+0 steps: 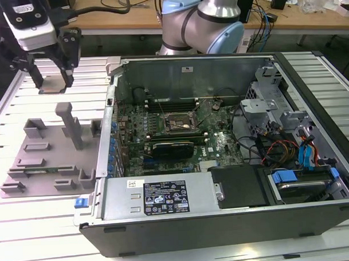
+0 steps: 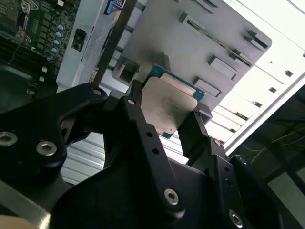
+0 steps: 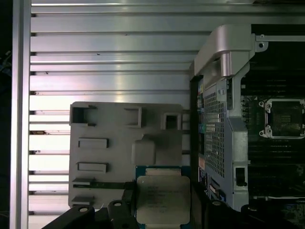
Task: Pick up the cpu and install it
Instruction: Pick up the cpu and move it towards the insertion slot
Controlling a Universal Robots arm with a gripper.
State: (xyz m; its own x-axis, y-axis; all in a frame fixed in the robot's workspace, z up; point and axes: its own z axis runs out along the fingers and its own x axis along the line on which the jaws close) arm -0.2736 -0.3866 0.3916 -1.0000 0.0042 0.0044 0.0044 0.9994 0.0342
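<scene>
Above the grey plastic tray (image 1: 49,160) by the slatted aluminium surface's (image 1: 29,227) edge at the exterior view's left, the black end effector (image 1: 52,84) is clamped on the small square silver-topped cpu (image 2: 169,107), clear of the tray

cpu (image 2: 169,102) between jaws — tray (image 1: 52,159) beside case (image 1: 117,202)

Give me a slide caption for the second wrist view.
Claw shut on the cpu, held over the grey tray beside the open computer case.
</scene>
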